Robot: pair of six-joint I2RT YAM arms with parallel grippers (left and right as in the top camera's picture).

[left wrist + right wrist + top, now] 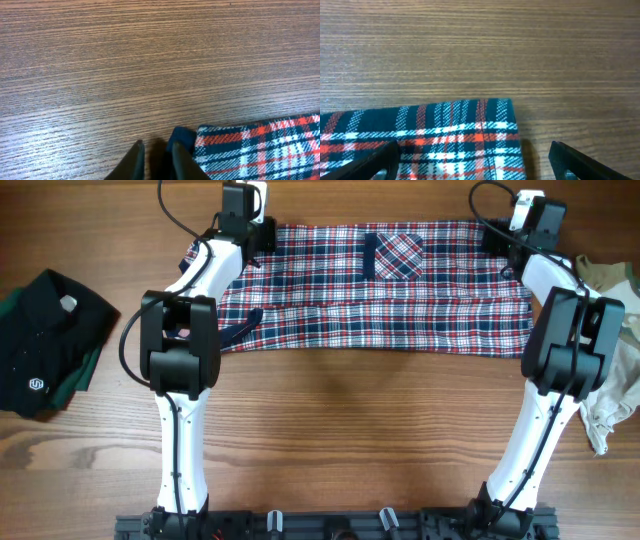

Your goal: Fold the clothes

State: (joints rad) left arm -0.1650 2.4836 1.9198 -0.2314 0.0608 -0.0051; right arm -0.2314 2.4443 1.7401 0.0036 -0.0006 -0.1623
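Observation:
The clothes (pixel 400 295), a red, navy and white plaid shirt with a chest pocket (pixel 398 256), lie spread flat across the far half of the table. My left gripper (pixel 256 238) is at the shirt's far left corner. In the left wrist view its fingers (pixel 157 143) stand close together but slightly apart at the navy-trimmed corner (pixel 182 137), which runs in under the right finger. My right gripper (pixel 500 238) is at the far right corner. In the right wrist view it (pixel 472 160) stands wide open, straddling the plaid corner (pixel 485 125) without touching it.
A black garment with a small white logo and green edge (pixel 45 345) lies at the left side. A white and beige garment (pixel 612 385) is heaped at the right edge. Bare wood table (pixel 350 430) fills the near half between the arm bases.

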